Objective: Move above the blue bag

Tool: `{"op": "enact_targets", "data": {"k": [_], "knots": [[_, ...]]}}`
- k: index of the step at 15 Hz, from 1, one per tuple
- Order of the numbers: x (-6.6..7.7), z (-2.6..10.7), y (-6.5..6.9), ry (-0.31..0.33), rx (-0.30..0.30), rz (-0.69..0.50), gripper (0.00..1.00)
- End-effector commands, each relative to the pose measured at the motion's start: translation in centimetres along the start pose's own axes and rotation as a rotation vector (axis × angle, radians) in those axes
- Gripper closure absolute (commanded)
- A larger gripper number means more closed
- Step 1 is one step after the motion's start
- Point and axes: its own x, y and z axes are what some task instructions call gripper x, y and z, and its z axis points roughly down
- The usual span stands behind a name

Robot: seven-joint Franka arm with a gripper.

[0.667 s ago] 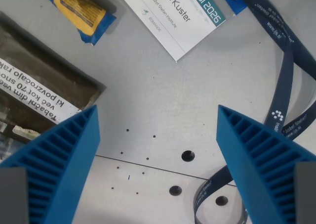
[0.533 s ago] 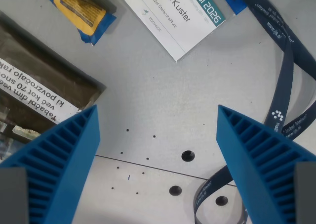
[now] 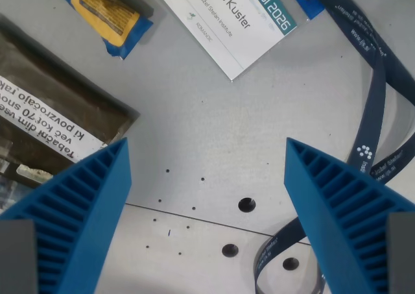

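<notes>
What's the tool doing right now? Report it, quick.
Tool: open, fingers spread wide, holding nothing, only bare table between them.

Matt grey metal table, drilled holes; ribbed blue plastic fingers; glossy blue-and-yellow wrapper upper left; smooth white card; woven navy lanyard
</notes>
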Motion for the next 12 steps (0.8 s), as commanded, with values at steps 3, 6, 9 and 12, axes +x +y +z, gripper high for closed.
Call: {"op": "enact_targets", "data": {"k": [3,6,9,12], "knots": [[0.4,0.5,-0.4,0.011,0.005,-0.119,0.0],[0.8,1.0,-0.9,0.018,0.01,-0.193,0.0],[1.3,1.7,-1.5,0.02,0.017,-0.281,0.0],[1.9,2.4,-2.2,0.02,0.027,-0.375,0.0]]}}
